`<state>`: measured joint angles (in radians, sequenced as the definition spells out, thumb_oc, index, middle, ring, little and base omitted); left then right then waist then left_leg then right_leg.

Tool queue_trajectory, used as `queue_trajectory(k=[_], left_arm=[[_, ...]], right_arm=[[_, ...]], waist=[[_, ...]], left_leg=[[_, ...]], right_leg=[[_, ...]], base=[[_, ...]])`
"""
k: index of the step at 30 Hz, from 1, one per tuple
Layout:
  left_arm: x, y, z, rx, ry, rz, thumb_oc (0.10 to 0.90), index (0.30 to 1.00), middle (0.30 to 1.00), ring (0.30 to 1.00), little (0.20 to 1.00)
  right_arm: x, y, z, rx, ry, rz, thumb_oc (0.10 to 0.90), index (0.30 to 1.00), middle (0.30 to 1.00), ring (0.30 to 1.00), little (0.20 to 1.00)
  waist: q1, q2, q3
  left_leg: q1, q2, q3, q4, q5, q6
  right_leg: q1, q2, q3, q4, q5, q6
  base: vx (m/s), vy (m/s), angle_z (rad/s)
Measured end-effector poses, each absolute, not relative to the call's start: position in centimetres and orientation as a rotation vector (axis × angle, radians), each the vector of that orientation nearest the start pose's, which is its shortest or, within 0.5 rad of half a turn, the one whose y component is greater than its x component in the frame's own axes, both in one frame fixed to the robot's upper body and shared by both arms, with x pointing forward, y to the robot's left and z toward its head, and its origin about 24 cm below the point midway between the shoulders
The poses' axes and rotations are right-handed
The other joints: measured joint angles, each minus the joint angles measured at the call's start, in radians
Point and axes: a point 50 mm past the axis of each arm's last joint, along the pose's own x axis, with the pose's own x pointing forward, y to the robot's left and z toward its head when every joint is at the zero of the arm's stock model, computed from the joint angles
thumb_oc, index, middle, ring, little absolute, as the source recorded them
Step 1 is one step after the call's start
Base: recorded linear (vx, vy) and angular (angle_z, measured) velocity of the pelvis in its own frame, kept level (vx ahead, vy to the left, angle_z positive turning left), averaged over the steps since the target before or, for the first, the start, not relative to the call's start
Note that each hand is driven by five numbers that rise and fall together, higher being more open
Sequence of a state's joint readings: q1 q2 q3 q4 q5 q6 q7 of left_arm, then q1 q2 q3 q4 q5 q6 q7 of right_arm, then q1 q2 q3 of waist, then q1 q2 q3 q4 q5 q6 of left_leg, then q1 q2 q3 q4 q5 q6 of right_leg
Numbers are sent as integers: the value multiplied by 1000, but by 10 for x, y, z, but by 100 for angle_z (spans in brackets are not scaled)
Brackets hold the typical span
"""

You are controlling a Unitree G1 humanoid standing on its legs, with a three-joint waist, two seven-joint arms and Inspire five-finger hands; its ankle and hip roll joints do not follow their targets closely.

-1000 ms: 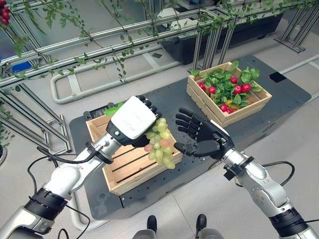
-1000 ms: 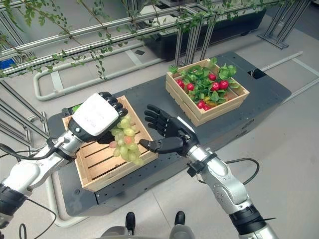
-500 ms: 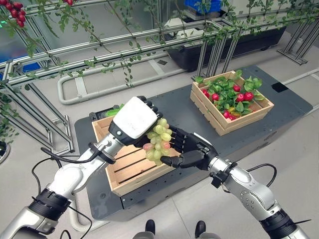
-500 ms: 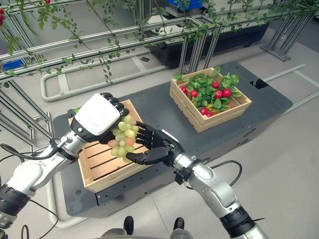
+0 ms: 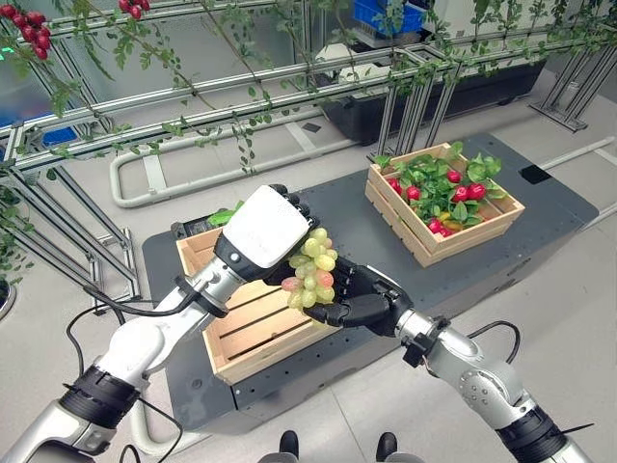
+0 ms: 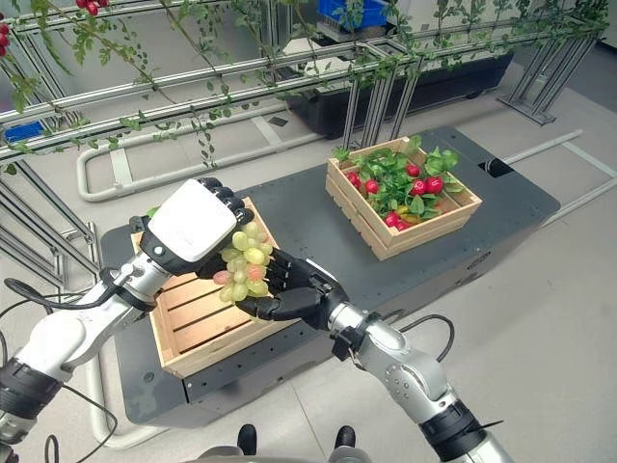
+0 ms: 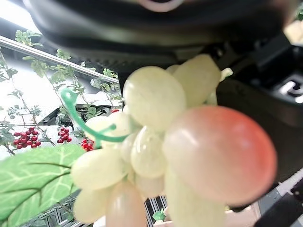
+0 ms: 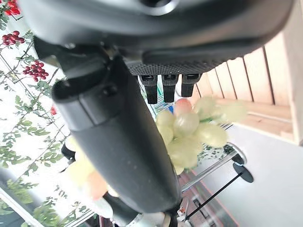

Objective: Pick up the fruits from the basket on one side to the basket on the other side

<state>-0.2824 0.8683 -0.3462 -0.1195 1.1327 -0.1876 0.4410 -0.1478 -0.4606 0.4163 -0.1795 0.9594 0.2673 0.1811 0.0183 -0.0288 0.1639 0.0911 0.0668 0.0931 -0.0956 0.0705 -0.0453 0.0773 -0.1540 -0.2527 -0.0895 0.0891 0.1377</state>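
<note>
Two wooden crates sit on a dark platform (image 5: pixel 337 212); the near slatted crate (image 5: pixel 246 323) lies on the robot's left side, and the far crate (image 5: pixel 443 198) on its right, well apart, holds green leaves and small red fruits (image 5: pixel 463 188); a bunch of green grapes (image 5: pixel 310 270), with a few pinkish-red grapes among them, hangs above the near crate's right edge, held up between both hands; the left hand (image 5: pixel 265 227), its white-backed top turned up, has its dark fingers curled down round the top of the bunch; the right hand (image 5: pixel 362 299) reaches in from the right beneath the grapes, palm up, its fingers cupped against the underside of the bunch and its thumb lying along the near side; in the left wrist view the grapes (image 7: pixel 165 146) press close against the dark palm, with a green stem loop and a leaf beside them; metal rails (image 5: pixel 193 96) draped with leafy vines run behind the platform.
</note>
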Motion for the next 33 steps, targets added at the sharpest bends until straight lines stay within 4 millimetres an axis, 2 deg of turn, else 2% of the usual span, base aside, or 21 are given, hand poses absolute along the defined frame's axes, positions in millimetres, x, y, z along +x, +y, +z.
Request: queue_trajectory(k=[15,16,17,18,24,33], left_arm=[[267,177,150,1790,-978,-92,400,300,300,300,300],[267,176,150,1788,-979,-94,400,300,300,300,300],[267,176,150,1786,-979,-95,400,300,300,300,300],[267,174,149,1778,-981,-96,400,300,300,300,300],[267,172,148,1755,-985,-95,400,300,300,300,300],[267,172,149,1731,-975,-86,400,300,300,300,300]], right_arm=[[241,-98,72,586,261,750,800,900,900,900,900],[240,-98,71,610,268,747,775,862,862,862,862],[239,-97,71,624,272,744,557,535,535,535,535],[238,-96,69,640,279,730,400,300,300,300,300],[235,-98,58,652,328,655,400,300,300,300,300],[234,-99,52,635,359,596,400,300,300,300,300]], waist=[[-1,-4,-34],[-1,-4,-34],[-1,-4,-35],[-1,-4,-35],[-2,-4,-35],[-1,-4,-38]], left_leg=[[-2,1,11,0,-2,1],[-2,1,15,0,-2,2],[-2,1,17,0,-2,2],[-2,1,19,0,-2,2],[-3,1,21,0,-4,2],[-3,0,21,0,-4,2]], right_leg=[[-9,0,10,0,0,0],[-10,0,13,0,0,0],[-12,0,16,0,0,0],[-13,0,18,0,0,0],[-14,0,19,0,0,0],[-14,-2,20,0,0,0]], base=[[-2,-1,-2],[-8,1,-7],[-6,-1,-7],[-5,-4,-5],[0,0,0],[0,0,0]])
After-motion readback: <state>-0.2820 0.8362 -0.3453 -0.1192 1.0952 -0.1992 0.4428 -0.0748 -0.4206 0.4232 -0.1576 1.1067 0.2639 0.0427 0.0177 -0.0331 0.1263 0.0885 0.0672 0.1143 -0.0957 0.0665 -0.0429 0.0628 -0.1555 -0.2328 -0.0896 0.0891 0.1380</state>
